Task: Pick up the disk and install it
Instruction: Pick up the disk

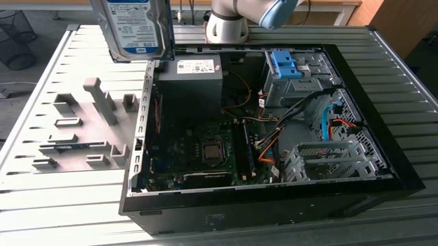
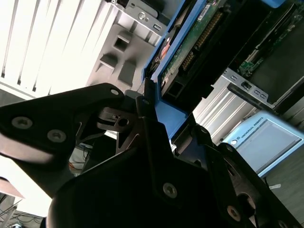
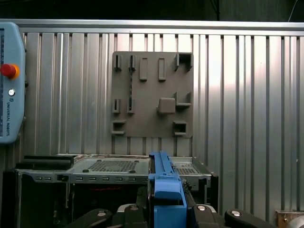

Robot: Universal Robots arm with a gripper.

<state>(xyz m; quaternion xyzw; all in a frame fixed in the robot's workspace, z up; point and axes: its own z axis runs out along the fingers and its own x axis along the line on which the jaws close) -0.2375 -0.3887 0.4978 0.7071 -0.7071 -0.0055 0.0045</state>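
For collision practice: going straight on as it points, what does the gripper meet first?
Likely the rim of the open computer case, with the disk in the gripper touching first; depth is unclear.

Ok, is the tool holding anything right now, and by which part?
Yes. The tool holds the disk, with its fingers clamped on the blue rail along the disk's edge.
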